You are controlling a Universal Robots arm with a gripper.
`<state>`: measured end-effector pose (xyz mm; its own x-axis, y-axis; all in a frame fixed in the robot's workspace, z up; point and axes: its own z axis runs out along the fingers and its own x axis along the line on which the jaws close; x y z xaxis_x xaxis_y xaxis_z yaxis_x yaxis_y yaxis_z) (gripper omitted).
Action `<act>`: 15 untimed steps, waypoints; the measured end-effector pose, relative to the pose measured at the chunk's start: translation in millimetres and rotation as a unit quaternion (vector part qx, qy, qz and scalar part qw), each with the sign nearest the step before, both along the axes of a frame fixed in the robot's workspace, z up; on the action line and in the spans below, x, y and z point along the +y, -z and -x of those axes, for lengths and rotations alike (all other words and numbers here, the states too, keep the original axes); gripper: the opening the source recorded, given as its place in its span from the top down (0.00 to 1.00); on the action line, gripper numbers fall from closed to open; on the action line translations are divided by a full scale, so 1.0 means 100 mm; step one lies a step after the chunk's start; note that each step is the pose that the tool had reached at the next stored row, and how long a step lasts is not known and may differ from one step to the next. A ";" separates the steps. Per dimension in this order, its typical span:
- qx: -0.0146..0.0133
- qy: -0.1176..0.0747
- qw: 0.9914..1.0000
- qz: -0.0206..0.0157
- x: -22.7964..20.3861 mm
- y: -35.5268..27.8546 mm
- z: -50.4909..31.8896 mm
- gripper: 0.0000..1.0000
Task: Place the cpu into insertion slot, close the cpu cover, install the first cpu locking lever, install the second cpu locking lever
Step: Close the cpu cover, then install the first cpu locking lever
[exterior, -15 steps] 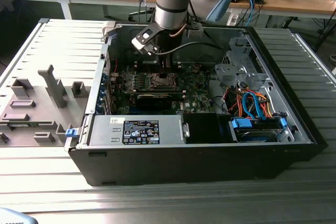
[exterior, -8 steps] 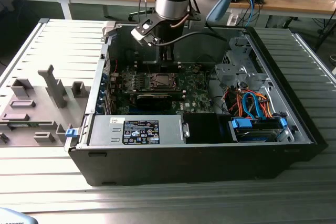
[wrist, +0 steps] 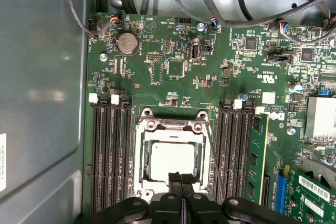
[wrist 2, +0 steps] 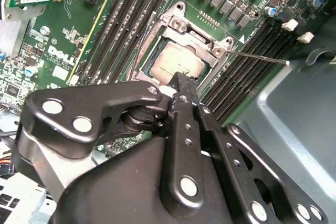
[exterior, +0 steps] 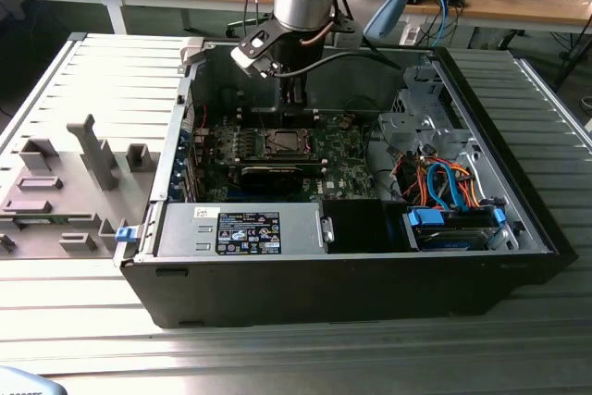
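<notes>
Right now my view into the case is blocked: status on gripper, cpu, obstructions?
Gripper shut, fingers at the cpu cover edge. Cpu seated beneath, cover down. Thin lever wire alongside, clear of fingers.

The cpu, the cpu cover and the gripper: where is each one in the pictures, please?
cpu [wrist: 170, 157]: first wrist view, middle of its silver top.
cpu cover [wrist: 140, 156]: first wrist view, one side bar of the frame.
gripper [wrist: 181, 178]: first wrist view, between its fingertips.
</notes>
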<state>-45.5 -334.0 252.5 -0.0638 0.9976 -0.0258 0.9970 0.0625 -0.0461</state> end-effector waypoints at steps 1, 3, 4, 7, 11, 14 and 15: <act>0.000 0.000 1.000 0.000 0.000 0.000 0.000 0.89; 0.000 0.000 1.000 0.000 0.000 0.000 0.000 0.89; 0.000 0.000 1.000 0.000 0.000 -0.001 0.000 0.89; 0.000 0.000 1.000 0.000 0.000 -0.001 0.000 0.89; 0.000 -0.010 1.000 0.000 -0.001 -0.002 0.000 0.89; 0.000 -0.018 1.000 0.000 0.000 -0.001 0.000 0.89; 0.000 -0.023 1.000 0.000 0.000 -0.001 0.000 0.89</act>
